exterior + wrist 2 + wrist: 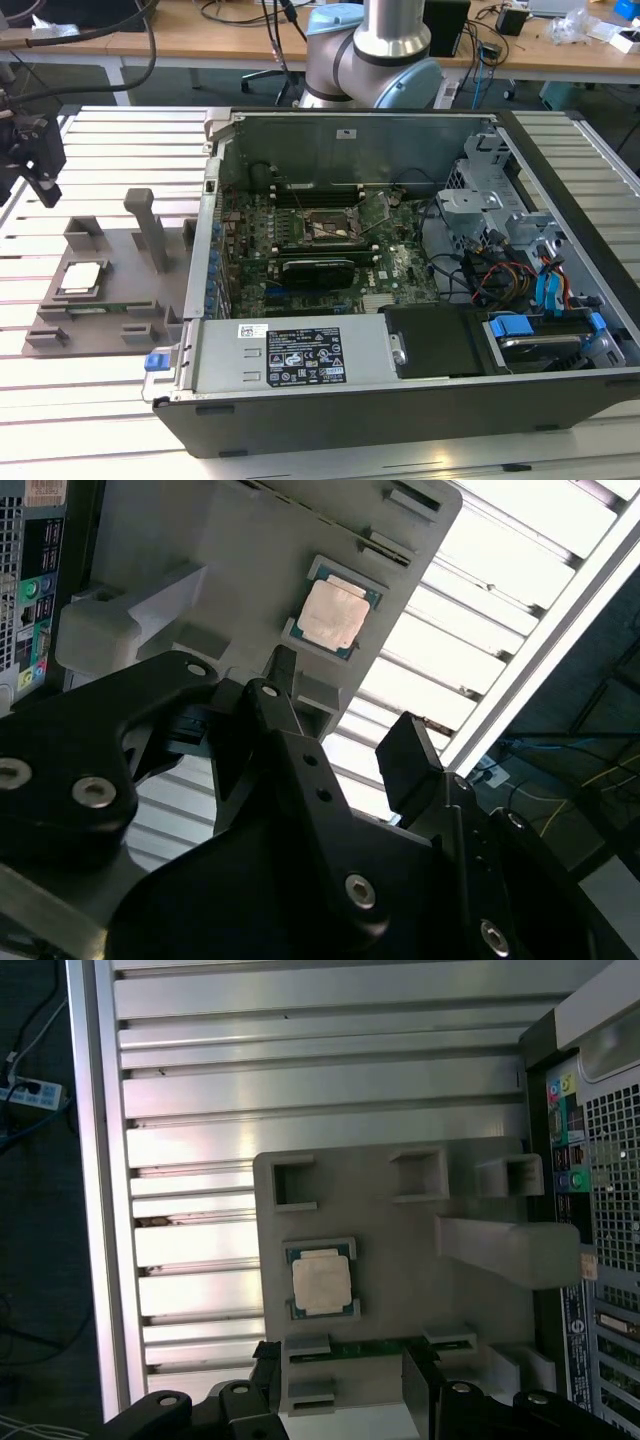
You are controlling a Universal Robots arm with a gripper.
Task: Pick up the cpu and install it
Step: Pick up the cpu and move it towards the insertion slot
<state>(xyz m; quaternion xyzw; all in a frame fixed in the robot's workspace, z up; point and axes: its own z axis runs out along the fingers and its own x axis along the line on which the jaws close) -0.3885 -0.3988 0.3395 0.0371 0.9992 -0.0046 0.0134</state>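
The gripper (345,715) hangs with fingers spread, empty, touching nothing, above the slatted table (110,135). The open computer case (400,410) occupies the table's middle. Beside it, the grey tray (125,250) holds the cpu (80,278) in a recess, with bare slats beyond.

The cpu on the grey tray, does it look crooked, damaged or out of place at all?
Nothing stands out. The cpu lies flat and square in its recess on the tray, no damage visible; the open gripper hangs clear of it.
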